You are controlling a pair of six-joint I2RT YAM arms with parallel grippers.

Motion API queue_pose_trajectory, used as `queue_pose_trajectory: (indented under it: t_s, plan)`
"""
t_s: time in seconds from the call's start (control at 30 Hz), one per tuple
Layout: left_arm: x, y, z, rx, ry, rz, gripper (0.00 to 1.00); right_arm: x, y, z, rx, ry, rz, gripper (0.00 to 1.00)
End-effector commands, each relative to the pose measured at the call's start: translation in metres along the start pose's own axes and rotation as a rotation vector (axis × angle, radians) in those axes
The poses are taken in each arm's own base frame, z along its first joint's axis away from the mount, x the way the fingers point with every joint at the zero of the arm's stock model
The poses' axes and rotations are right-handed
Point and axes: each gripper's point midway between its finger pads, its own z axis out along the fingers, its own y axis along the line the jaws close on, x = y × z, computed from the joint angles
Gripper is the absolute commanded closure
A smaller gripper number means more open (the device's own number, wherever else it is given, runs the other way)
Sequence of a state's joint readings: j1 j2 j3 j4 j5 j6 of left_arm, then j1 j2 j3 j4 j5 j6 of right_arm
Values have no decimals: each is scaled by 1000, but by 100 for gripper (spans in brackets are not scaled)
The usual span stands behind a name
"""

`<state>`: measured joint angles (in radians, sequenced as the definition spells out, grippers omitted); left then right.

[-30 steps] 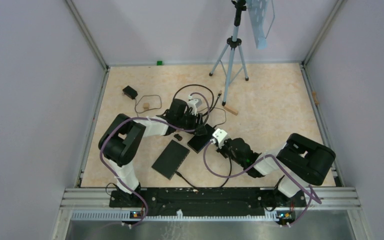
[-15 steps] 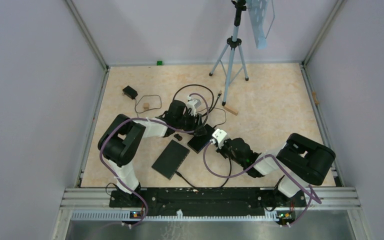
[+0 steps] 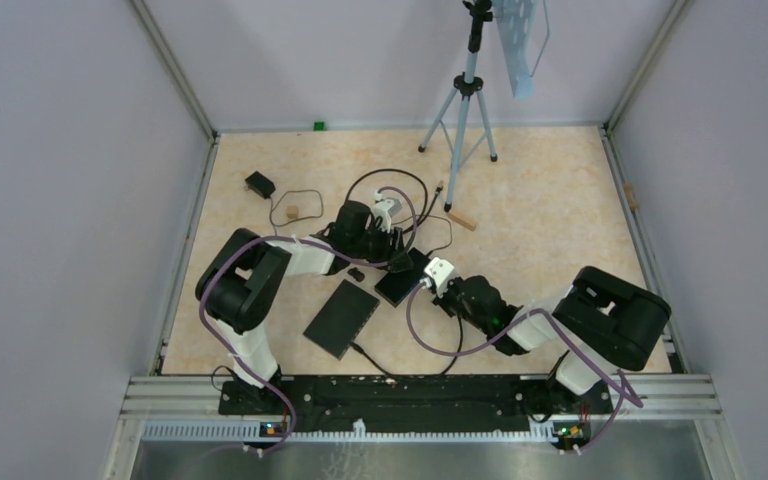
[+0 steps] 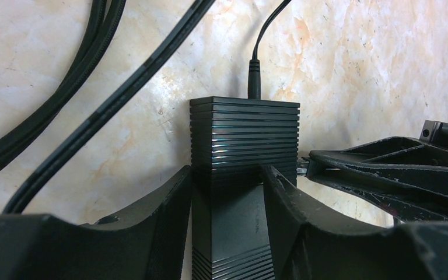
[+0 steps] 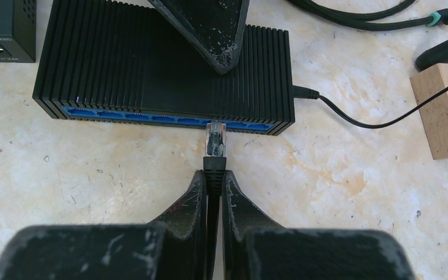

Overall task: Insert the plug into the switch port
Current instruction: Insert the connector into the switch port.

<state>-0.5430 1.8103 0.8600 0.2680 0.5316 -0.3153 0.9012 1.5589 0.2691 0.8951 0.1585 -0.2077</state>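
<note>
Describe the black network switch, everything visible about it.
The switch is a flat, black, ribbed box, plastic by its look, lying on the marbled table. A row of blue ports runs along its front face. A thin black power cable enters one end. The left gripper rests on it. The plug, held in the right gripper, has its tip at one port, not visibly seated.

The switch (image 5: 151, 64), a flat black ribbed box, lies mid-scene on the tabletop (image 5: 122, 169), with a row of blue ports (image 5: 151, 115) along its near face. The plug (image 5: 216, 137), clear with a black boot, points level at a right-of-centre port, tip at its mouth
</note>
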Motion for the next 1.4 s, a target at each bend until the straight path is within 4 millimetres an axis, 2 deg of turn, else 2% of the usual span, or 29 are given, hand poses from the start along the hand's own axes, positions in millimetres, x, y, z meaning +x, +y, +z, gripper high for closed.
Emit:
queue_pose_trajectory:
  t_s: [0.0, 0.43, 0.6, 0.83, 1.17, 1.37]
  plan:
    - [19, -4, -3, 16, 62, -27, 47, -57, -1, 2, -8, -200, 25, 100]
    - [18, -3, -3, 10, 60, -23, 47, -61, -2, 0, -1, -221, 31, 100]
    - [19, -4, -3, 19, 65, -25, 47, -47, -6, 9, 33, -146, 34, 100]
    - [22, -6, -5, 30, 75, -15, 47, -44, -7, 18, 47, -133, 29, 100]
    - [26, -12, -5, 67, 92, 6, 48, -56, 2, 24, -12, -172, -16, 100]
    - [30, -12, -6, 70, 100, 10, 48, -62, 16, 23, -88, -189, 77, 100]
